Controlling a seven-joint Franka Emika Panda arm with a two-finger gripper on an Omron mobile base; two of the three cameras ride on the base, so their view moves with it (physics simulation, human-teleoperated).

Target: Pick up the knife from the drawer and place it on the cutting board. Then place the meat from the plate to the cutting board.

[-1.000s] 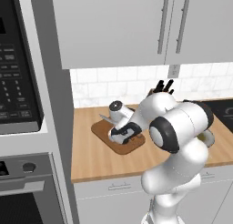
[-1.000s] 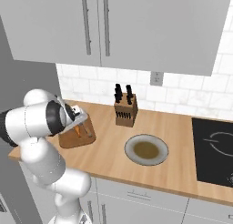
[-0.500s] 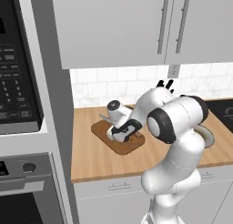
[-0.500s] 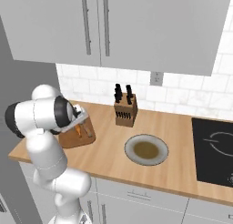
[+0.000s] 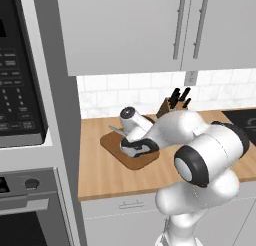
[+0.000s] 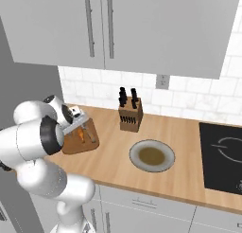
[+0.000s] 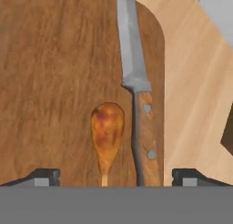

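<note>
The dark-brown cutting board [image 7: 50, 82] [image 5: 116, 148] [image 6: 71, 145] lies on the wooden counter. On it rests the knife [image 7: 139, 104], silver blade pointing away and brown handle toward the hand. The small orange-brown meat [image 7: 108, 129] [image 6: 83, 134] lies on the board right beside the handle. My gripper [image 7: 117, 176] [image 5: 141, 149] hovers low over both, open, its fingertips [image 7: 45, 175] spread wide and touching neither. The round plate [image 6: 134, 157] sits bare on the counter to the right. A light grey drawer front [image 5: 131, 206] under the counter is pushed in.
A wooden knife block [image 5: 172, 102] [image 6: 130, 116] with black-handled knives stands at the tiled back wall. A black cooktop [image 6: 222, 154] lies at the far right. A microwave [image 5: 20, 90] and tall grey panel stand left of the board; grey cabinets hang overhead.
The arm's elbow has swung to the right and the hand has shifted slightly over the board. Knife and meat have stayed where they lay.
</note>
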